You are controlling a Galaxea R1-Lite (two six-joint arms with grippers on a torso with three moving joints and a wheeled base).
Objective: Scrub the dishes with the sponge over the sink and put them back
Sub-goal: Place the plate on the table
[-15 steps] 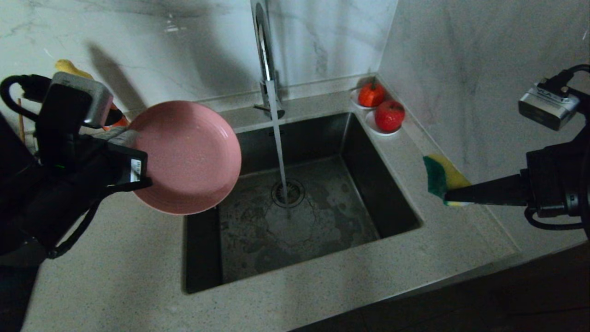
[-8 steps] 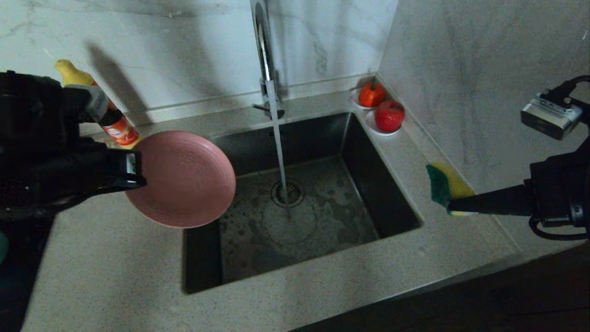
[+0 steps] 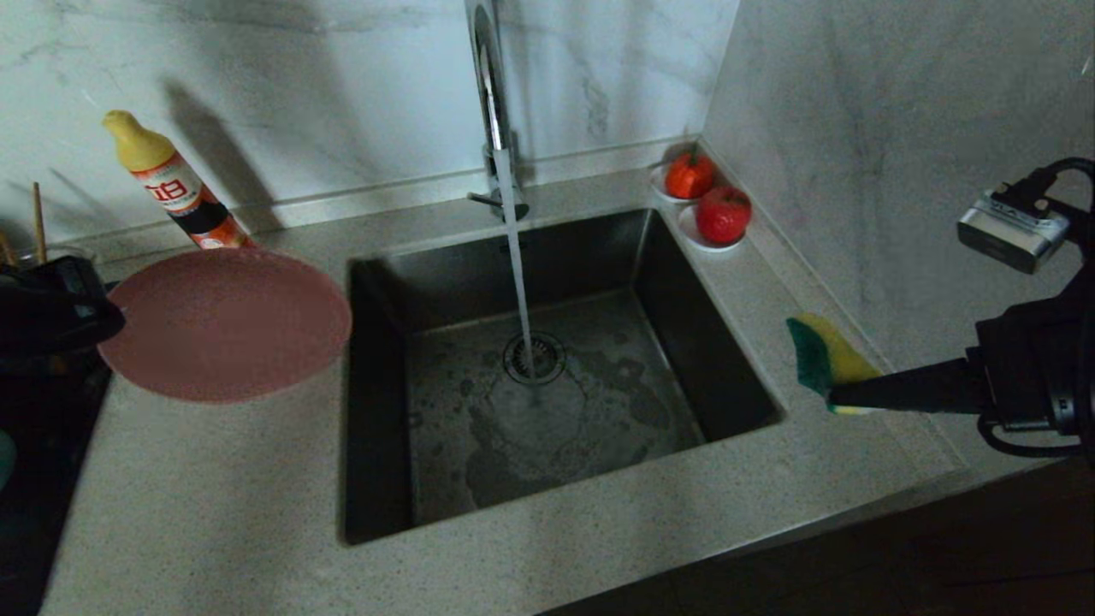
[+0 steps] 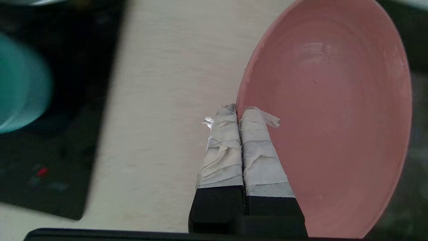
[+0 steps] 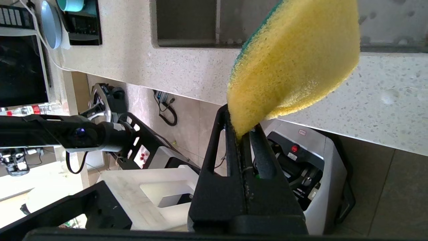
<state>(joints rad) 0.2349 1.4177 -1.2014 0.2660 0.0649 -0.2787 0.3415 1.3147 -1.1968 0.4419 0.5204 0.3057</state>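
Observation:
The pink plate (image 3: 224,323) hangs nearly level over the counter left of the sink (image 3: 599,428), inside toward the head camera. My left gripper (image 3: 103,321) is shut on its left rim; in the left wrist view the taped fingertips (image 4: 238,113) pinch the edge of the plate (image 4: 334,117). The teal bowl (image 4: 20,90) sits on the black hob beyond. My right gripper (image 3: 834,395) hovers over the counter right of the sink, shut on a corner of the yellow and green sponge (image 3: 821,355); the right wrist view shows the gripper (image 5: 240,129) and the sponge (image 5: 294,63).
Water runs from the chrome tap (image 3: 488,94) into the drain. A detergent bottle (image 3: 175,192) stands at the back left wall. Two red fruits (image 3: 723,214) on white saucers sit in the back right corner. A black hob (image 3: 43,479) lies at the far left.
My left gripper has carried the plate leftward from the sink's left edge and turned it from facing the camera to nearly flat above the counter. The right arm and sponge have hardly moved.

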